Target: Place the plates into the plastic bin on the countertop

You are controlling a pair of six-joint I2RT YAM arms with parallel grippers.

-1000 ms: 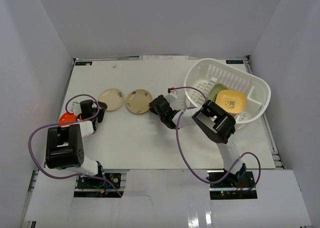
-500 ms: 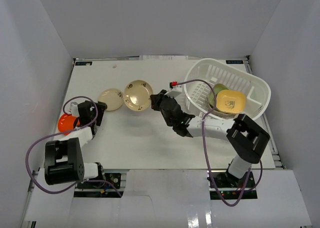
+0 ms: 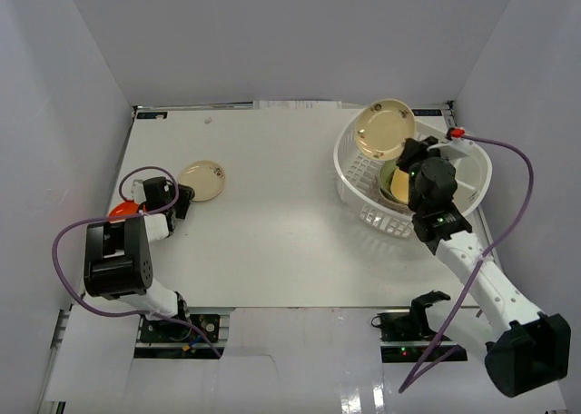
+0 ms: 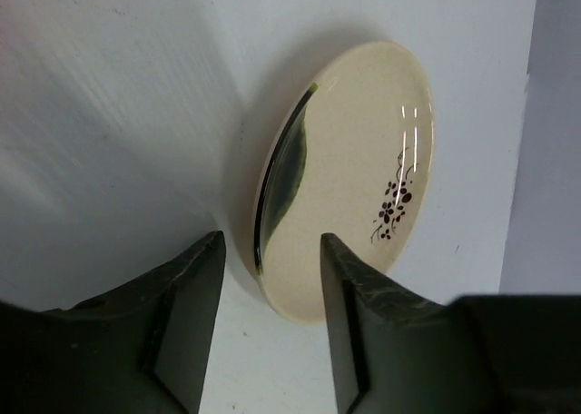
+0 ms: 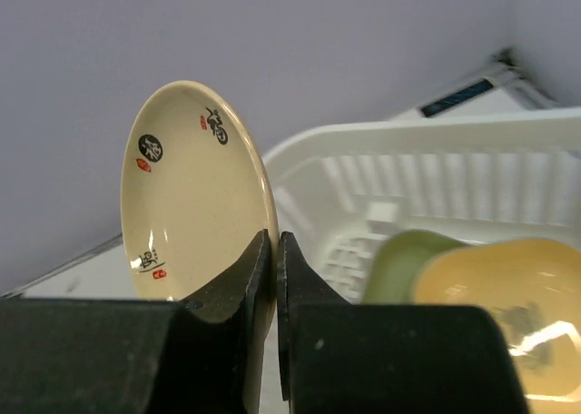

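While the right claw is pinched narrow on the lower rim of a cream plate with black and red signs, this plate stands on its edge, almost upright, above the far left rim of the plastic bin. I think it is held so because such a shallow dish gives only its rim to two thin fingers, and on edge it passes over the lattice wall more easily. The bin sits at the far right of the bench. Inside it a green plate leans, with a yellow plate just beside it to the right. The carried plate is not yet inside, so the step in hand seems to be lowering and release. There is free space on the left part of the bin, and a drop from this height could make the dish strike the others.

On the left side, the left claw lies low over the bench with its fingers wide. The near edge of a cream plate with a small flower print is between them. This plate lies flat, and I cannot tell if the fingers touch it. An orange plate rests near the left edge, partly hidden by the arm.
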